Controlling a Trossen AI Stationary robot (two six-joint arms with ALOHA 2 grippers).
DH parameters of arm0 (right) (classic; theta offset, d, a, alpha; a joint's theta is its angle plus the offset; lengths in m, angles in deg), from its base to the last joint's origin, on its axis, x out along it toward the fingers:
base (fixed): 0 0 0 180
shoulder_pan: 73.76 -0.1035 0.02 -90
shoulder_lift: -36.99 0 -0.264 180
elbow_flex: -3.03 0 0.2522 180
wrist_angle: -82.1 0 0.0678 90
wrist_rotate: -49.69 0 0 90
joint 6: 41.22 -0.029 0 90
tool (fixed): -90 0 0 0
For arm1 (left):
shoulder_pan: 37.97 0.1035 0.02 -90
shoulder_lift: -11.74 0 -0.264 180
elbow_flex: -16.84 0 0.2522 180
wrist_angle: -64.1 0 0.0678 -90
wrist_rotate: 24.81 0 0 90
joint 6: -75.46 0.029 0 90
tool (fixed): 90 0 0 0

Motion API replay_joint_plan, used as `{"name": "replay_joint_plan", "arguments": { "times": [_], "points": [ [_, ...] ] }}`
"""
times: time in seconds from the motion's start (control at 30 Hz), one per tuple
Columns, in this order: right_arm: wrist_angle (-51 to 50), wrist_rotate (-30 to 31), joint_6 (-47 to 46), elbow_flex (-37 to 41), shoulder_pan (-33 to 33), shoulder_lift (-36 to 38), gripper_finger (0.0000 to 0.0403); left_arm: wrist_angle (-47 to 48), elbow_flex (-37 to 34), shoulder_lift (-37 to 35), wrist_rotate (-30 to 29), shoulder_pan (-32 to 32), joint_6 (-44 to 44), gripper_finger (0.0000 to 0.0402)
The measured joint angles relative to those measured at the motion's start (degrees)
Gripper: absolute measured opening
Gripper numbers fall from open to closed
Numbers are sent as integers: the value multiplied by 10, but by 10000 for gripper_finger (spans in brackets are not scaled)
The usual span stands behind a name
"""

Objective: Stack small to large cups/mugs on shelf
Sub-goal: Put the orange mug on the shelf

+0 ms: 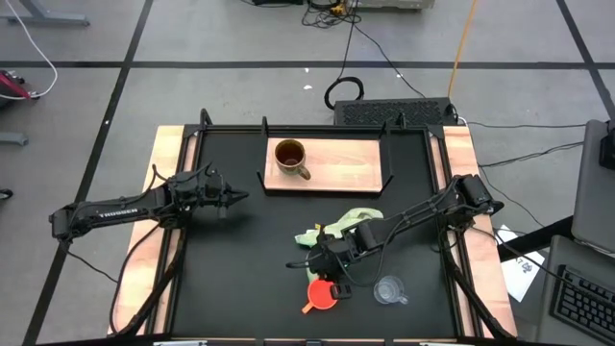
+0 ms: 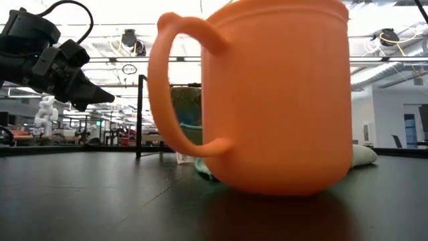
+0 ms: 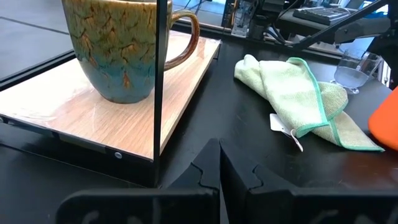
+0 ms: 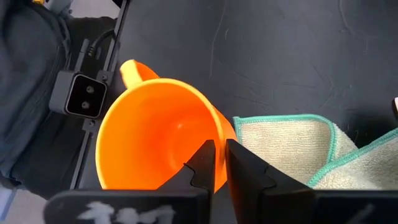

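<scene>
- High view: the brown mug (image 1: 291, 157) stands upright on the left part of the shelf (image 1: 346, 165), its handle turned toward the near right; the shelf lies at the far middle of the black table (image 1: 240, 250).
- The orange cup (image 1: 323, 291) stands near the table's front edge, handle pointing near-left, and the clear glass cup (image 1: 389, 289) stands just to its right, apart from it.
- A light green cloth (image 1: 338, 226) lies crumpled between the shelf and the orange cup.
- The right gripper (image 1: 333, 272) reaches in from the right and sits at the orange cup's far rim.
- Right wrist view: its fingers (image 4: 200, 163) straddle the cup's (image 4: 155, 134) rim wall, one inside and one outside, with only a narrow gap; whether they press the wall or stand just off it cannot be told.
- The cloth (image 4: 292, 146) lies touching or just beside the cup on its far side.
- Left gripper (image 1: 231, 199) hangs over the left part of the table, close to the shelf, holding nothing.
- Left wrist view: its fingers (image 3: 208, 171) are pressed together, pointing toward the shelf's near corner (image 3: 124, 134) and the mug (image 3: 118, 46) on it.
- Low view: the orange cup (image 2: 267, 94) is upright on the tabletop, the left gripper (image 2: 100, 97) above the surface.
</scene>
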Motion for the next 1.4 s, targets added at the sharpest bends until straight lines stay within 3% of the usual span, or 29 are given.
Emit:
{"name": "replay_joint_plan", "arguments": {
  "times": [0.4, 0.93, 1.4],
  "points": [
    [0, 0, -15, 0, 3, 0, 38, 0, 0, 0, 0, 0, 0, 3],
    [-48, 0, -46, 0, 3, 0, 172, 9, 0, 0, 0, 0, 2, 3],
    [-47, 0, -58, 2, -5, -1, 190, 9, 0, 0, 0, 0, 2, 3]
  ]
}}
